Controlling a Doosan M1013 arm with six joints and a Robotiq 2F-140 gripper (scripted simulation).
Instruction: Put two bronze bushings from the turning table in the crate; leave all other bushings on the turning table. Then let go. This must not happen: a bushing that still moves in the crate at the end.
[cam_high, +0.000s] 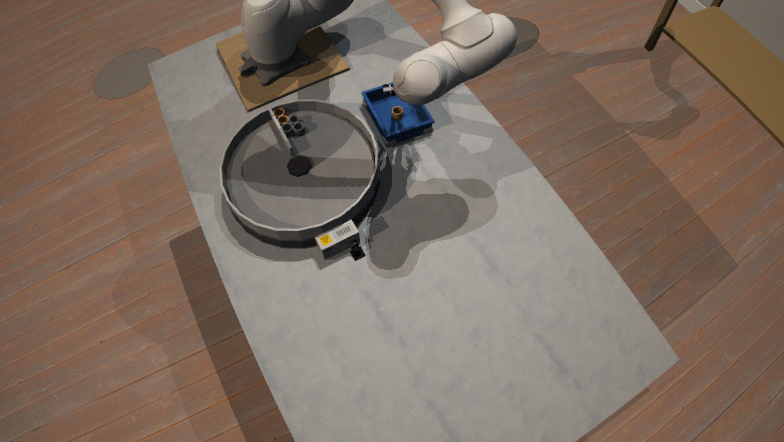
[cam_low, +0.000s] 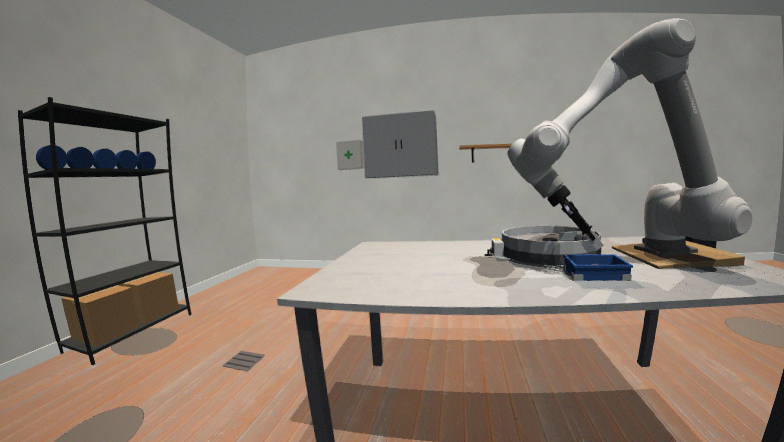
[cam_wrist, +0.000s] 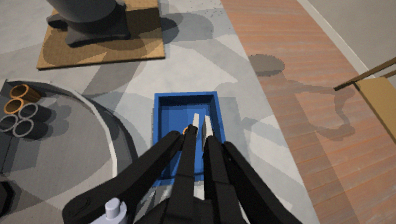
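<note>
Hovers with the pincer (cam_high: 388, 88) (cam_low: 598, 242) (cam_wrist: 200, 121) narrow and empty, above the blue crate's (cam_high: 390, 133) (cam_low: 598, 269) (cam_wrist: 156, 117) rim. Shows open floor around one bronze bushing (cam_high: 397, 111) (cam_wrist: 186, 131) inside

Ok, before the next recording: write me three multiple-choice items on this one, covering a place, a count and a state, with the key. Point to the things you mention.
1. Where is the lone bronze bushing (cam_high: 397, 116) (cam_wrist: 185, 131)?
A) On the wooden board
B) In the blue crate (cam_high: 384, 104) (cam_low: 601, 272) (cam_wrist: 175, 112)
C) On the floor

2. How many grey bushings (cam_high: 298, 131) (cam_wrist: 40, 113) are on the turning table (cam_high: 329, 205) (cam_low: 527, 245) (cam_wrist: 75, 155)?
A) Three
B) Five
C) One

3. What is the claw's (cam_high: 388, 88) (cam_low: 595, 240) (cam_wrist: 202, 119) state?
A) Wide open
B) Shut on a grey bushing
C) Shut, holding nothing

Key:
1 B: the top view shows it inside the crate's walls.
2 A: the wrist view shows three grey rings beside two bronze.
3 C: the wrist view shows its fingers nearly together, no bushing between.
</note>
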